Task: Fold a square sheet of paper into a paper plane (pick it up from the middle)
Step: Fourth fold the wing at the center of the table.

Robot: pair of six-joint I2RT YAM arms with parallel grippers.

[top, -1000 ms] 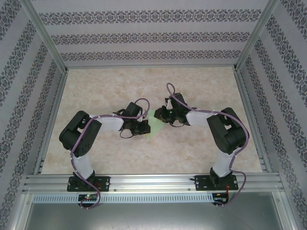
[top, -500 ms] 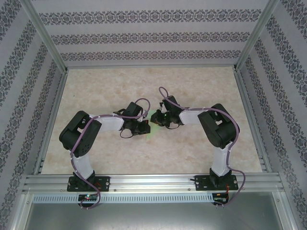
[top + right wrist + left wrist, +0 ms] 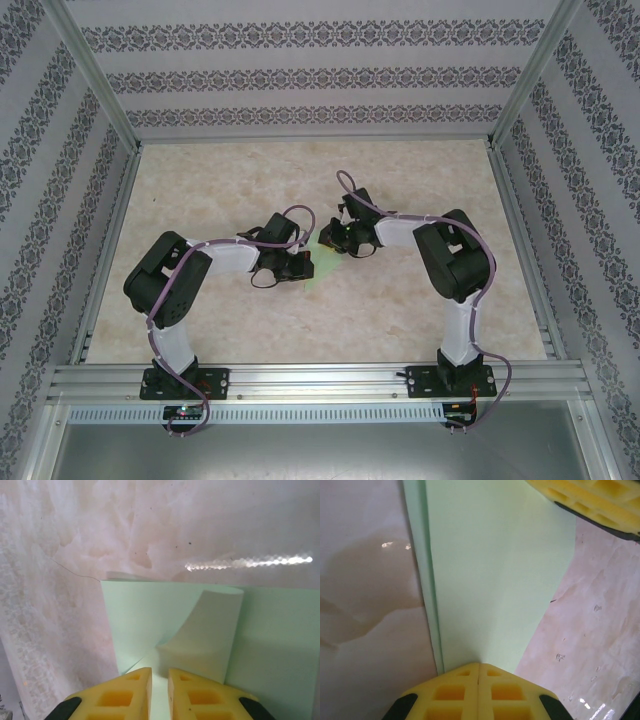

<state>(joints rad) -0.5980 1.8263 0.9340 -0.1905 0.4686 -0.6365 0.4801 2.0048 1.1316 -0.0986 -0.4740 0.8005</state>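
The pale green square sheet of paper [image 3: 490,570] lies flat on the marble table between my two grippers, with a folded layer along its left edge. My left gripper [image 3: 479,666] is shut, its yellow tips resting on the sheet's near end; from above it sits at table centre [image 3: 300,262]. My right gripper [image 3: 159,672] has its jaws nearly together on a strip of the paper [image 3: 140,620]. A raised flap [image 3: 210,630] curls up just beyond them. One of its fingers [image 3: 590,500] shows over the sheet's far corner.
Patterned walls and metal rails [image 3: 310,380] enclose the marble table [image 3: 420,170]. Both arms bend inward, wrists close together at the centre. Open tabletop lies behind and to both sides.
My right gripper moved left toward the left gripper, then drew back slightly toward the far side. The left arm stayed put.
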